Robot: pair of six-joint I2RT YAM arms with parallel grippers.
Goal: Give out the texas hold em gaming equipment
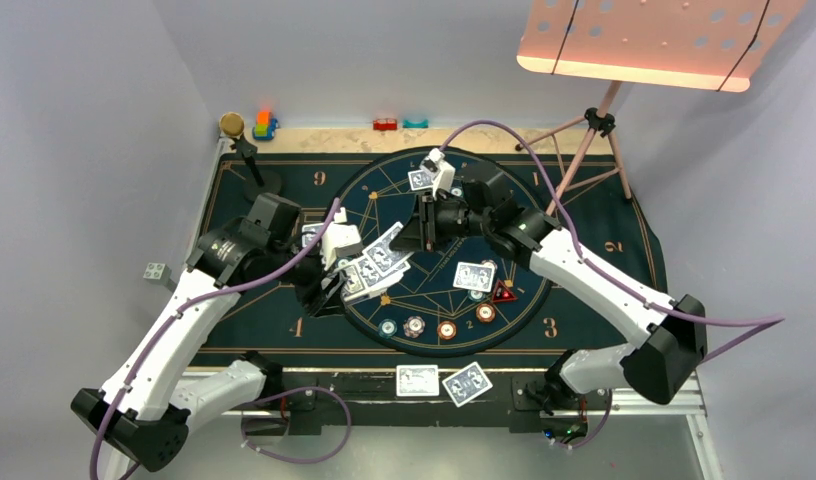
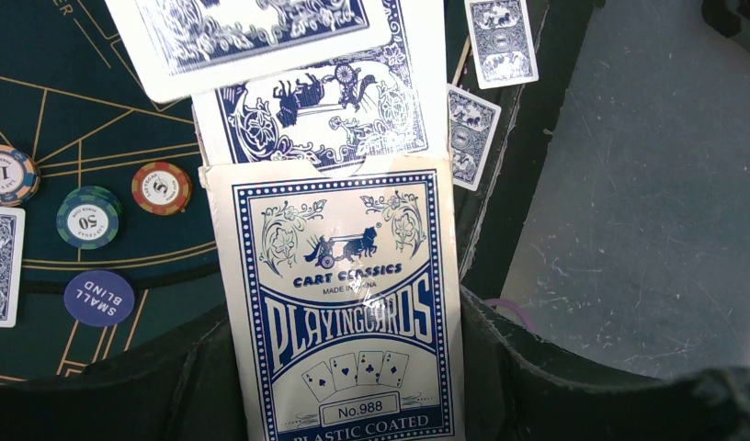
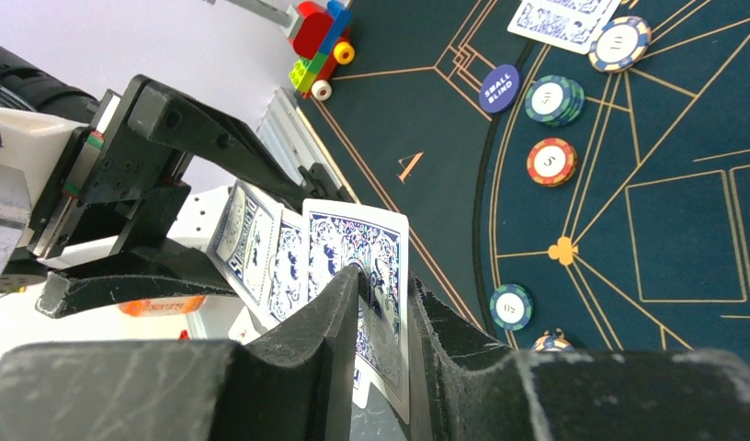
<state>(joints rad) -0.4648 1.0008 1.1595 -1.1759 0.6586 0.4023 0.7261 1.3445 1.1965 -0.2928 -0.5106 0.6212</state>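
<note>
Deal step, centre of the worktop (image 1: 284, 165). Left end effector (image 1: 329, 288) is clamped tight on the card box (image 2: 344, 303). Right end effector (image 3: 382, 289) is nearly shut around one protruding card (image 3: 344, 243) (can't confirm contact). Next: firm pinch, straight pull, drop at an undealt seat.

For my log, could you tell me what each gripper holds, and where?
Left gripper: card box, by its closed end. Right gripper straddles the edge of a card protruding from it; clamped or not, cannot tell.

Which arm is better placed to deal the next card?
Right: the right tool straddles the card jutting from the playing-card box; the left tool is shut on that box, so occupied.
</note>
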